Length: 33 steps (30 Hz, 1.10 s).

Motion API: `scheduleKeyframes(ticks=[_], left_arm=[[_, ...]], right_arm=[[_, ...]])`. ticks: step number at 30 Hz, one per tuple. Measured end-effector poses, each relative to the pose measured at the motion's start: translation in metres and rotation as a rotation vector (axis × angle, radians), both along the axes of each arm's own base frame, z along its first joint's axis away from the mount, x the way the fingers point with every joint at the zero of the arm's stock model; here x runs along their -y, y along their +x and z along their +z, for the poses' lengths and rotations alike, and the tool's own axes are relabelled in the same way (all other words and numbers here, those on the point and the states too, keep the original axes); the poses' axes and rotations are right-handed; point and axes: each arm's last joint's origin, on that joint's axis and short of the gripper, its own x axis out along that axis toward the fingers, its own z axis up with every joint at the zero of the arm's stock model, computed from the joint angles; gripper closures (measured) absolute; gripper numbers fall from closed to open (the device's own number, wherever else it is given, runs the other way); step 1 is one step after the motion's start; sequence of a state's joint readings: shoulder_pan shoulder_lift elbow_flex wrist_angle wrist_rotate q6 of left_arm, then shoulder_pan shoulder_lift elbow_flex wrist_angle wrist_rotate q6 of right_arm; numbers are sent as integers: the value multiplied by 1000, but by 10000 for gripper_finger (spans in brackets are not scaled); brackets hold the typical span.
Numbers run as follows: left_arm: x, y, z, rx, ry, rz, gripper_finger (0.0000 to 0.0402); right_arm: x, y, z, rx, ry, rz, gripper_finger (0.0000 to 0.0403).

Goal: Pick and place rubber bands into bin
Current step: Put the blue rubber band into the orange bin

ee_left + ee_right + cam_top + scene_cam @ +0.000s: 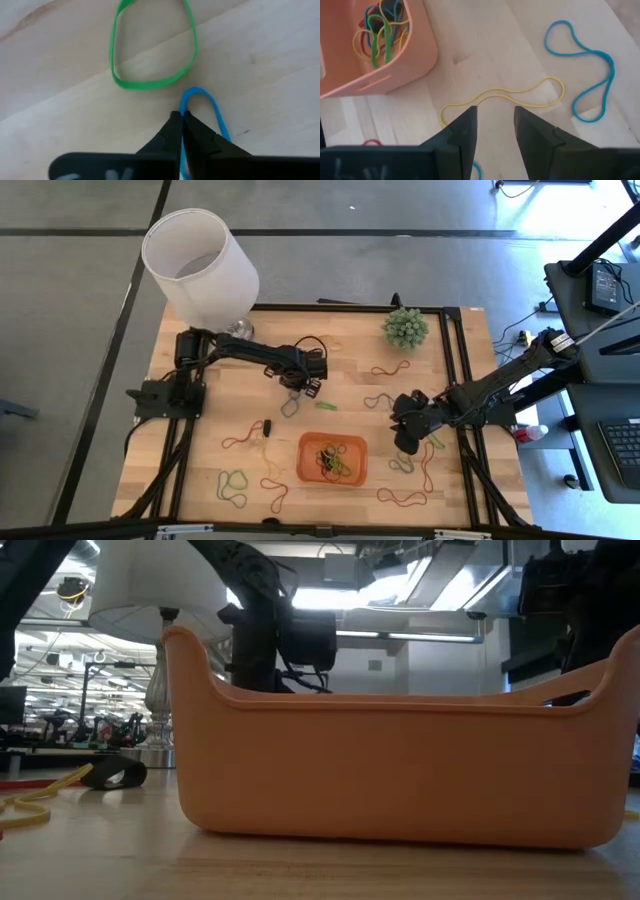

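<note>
The orange bin [332,458] sits near the table's front middle with several rubber bands in it [377,30]. My left gripper [181,116] points down behind the bin, shut on a blue rubber band [205,100] that lies beside a green rubber band [150,45]. My right gripper [495,120] hovers open to the right of the bin over a yellow rubber band [502,94], with another blue band [580,70] beyond it. In the high view my left gripper [297,388] stands behind the bin and my right gripper [405,443] to the right of it. My left gripper pinches the blue band between its two fingertips, on one strand just short of the loop's rounded end [184,102]. The fingers come from above, pointing down. The rounded end sticks out past the tips and looks to lie on the wood.
A white lampshade [200,265] stands at the far left corner and a green spiky plant [405,327] at the far right. Loose bands lie scattered: red [243,438], green [233,483], red [402,498]. A small black piece [267,426] lies left of the bin.
</note>
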<state>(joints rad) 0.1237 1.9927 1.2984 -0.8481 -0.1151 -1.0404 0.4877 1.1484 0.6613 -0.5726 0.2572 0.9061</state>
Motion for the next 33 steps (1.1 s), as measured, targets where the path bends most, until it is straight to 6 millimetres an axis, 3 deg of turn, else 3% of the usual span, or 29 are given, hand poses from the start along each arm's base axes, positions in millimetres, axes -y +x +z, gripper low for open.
scheduleKeyframes(ticks=[3, 10, 15, 22, 27, 33], left_arm=[[10, -2, 14, 43, -50, -21, 399], [36, -12, 75, 239, -3, -162, 399], [68, -18, 119, 397, 44, -459, 399], [122, -2, 173, 558, 129, -842, 399], [162, 21, 168, 543, 197, -1106, 400], [188, 52, 116, 416, 159, -1242, 400]], right_arm=[[0, 0, 0, -2, -7, 27, 271], [-1, 0, 0, -6, -21, 78, 271], [-1, 0, 0, -4, -36, 105, 271], [-1, 1, 0, 3, -46, 126, 271], [-1, 1, 0, 4, -54, 138, 271], [-1, 1, 0, 4, -53, 138, 271]])
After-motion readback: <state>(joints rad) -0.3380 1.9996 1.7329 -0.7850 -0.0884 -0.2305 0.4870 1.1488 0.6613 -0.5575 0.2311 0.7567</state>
